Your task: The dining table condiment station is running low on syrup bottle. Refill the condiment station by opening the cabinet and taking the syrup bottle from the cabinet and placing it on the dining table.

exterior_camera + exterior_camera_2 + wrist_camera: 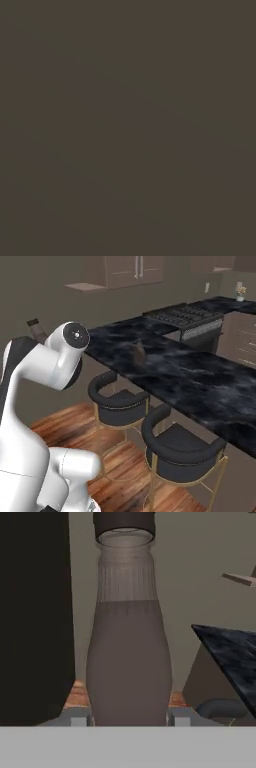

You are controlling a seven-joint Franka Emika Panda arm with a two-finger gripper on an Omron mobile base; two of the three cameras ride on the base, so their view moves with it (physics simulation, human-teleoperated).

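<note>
Your gripper (pixel 128 719) was clamped on syrup bottle (pixel 129 657): in hand view, bottle sat between fingertips (pixel 80 718), brownish body, clear ribbed neck, dark cap at top. Bottle was off any surface, held in air, well short of dining table (pixel 235 657), whose black marble corner showed at right of hand view. Right base view: bottle neck and cap (pixel 36 329) poked out behind arm's upper joint, left of table's near end. Two dark stools (pixel 176 451) stood along table's front edge. Small brown object (pixel 139 352) stood on tabletop (pixel 200 381), mid-width. Stove (pixel 187 316) beyond far edge. Wall cabinet (pixel 132 270) above, doors closed. Left base view was flat dark brown, unreadable.

A flat dark brown surface (featureless) spans the frame.
</note>
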